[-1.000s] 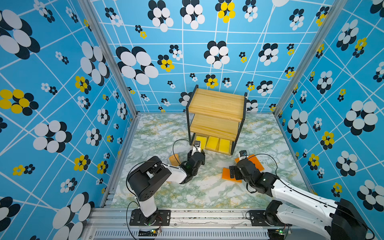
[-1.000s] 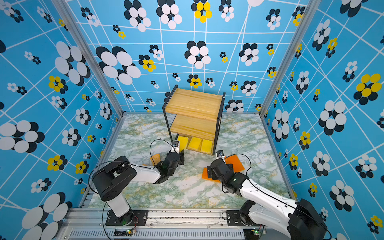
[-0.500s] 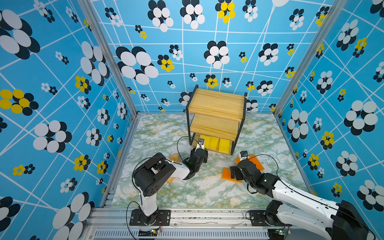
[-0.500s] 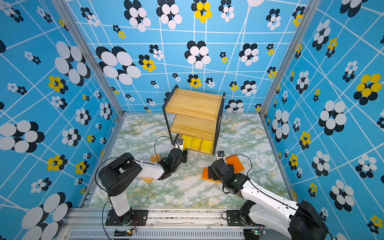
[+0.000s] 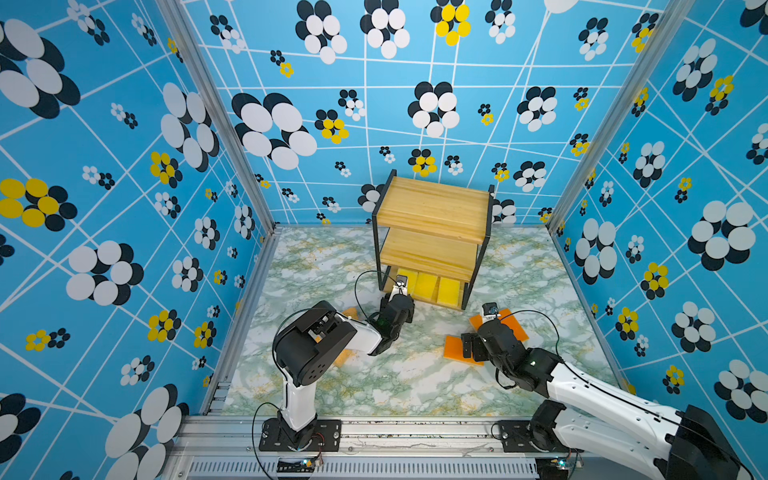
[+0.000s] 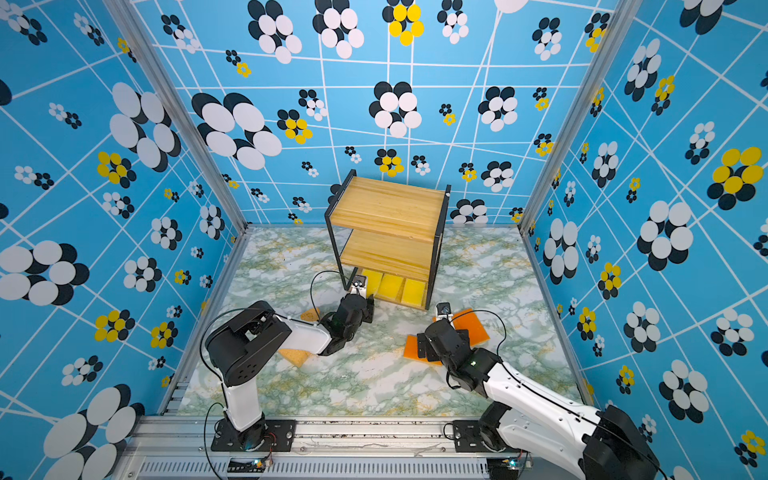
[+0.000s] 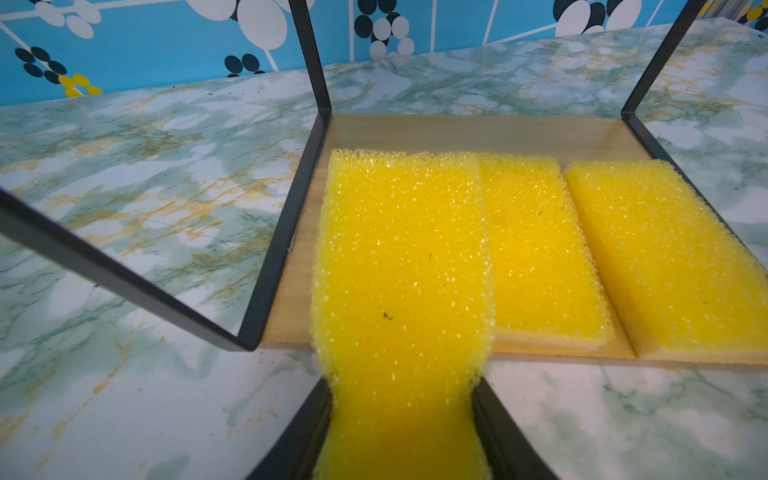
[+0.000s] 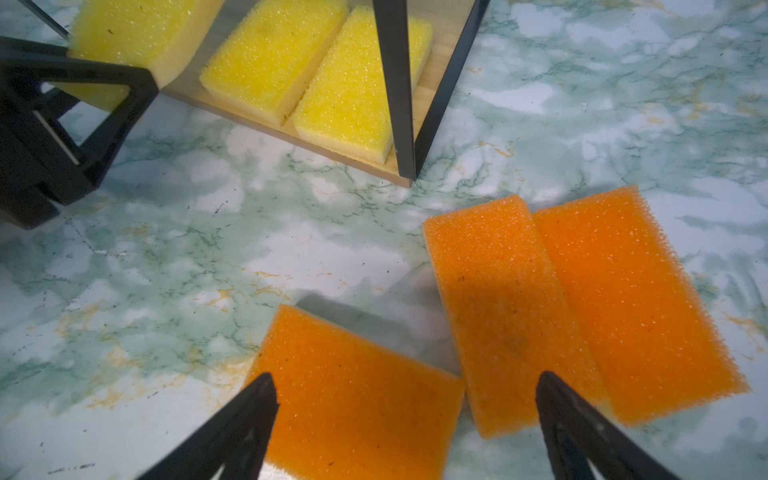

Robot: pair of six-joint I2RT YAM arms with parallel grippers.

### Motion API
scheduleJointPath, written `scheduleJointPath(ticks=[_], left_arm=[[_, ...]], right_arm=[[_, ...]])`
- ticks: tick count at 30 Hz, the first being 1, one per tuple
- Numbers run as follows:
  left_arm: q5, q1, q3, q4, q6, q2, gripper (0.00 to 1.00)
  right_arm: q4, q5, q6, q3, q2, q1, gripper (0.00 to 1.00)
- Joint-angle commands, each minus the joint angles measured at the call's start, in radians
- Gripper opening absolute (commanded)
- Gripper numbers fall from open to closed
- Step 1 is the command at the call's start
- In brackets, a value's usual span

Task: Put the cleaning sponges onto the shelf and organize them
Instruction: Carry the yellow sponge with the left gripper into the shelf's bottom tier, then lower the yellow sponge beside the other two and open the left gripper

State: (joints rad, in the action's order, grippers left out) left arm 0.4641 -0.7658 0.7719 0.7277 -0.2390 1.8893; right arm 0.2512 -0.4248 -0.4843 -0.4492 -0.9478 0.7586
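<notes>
The shelf stands at the back of the marble floor. My left gripper is shut on a yellow sponge, holding it over the left end of the bottom board, with its edge overlapping the middle yellow sponge. Another yellow sponge lies flat at the right end. My right gripper is open, low over three orange sponges on the floor: one between its fingers, two side by side beyond. In a top view the left gripper sits at the shelf's front left leg.
Two tan sponges lie on the floor beside and partly under my left arm. The shelf's black frame posts flank the bottom board closely. The middle and top boards carry nothing. Patterned walls enclose the floor.
My left gripper has carried the yellow sponge slightly forward over the shelf's bottom tier. The right arm has barely moved.
</notes>
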Motion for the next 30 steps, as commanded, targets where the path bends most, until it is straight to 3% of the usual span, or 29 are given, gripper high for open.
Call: scheduleJointPath(ticks=[1, 30], left_arm=[[0.001, 0.013, 0.012, 0.023, -0.01, 0.011, 0.47], [-0.077, 0.055, 0.096, -0.005, -0.028, 0.096, 0.48]], right_arm=[[0.009, -0.015, -0.01, 0.021, 0.022, -0.006, 0.99], [0.011, -0.012, -0.008, 0.02, 0.032, -0.006, 0.99]])
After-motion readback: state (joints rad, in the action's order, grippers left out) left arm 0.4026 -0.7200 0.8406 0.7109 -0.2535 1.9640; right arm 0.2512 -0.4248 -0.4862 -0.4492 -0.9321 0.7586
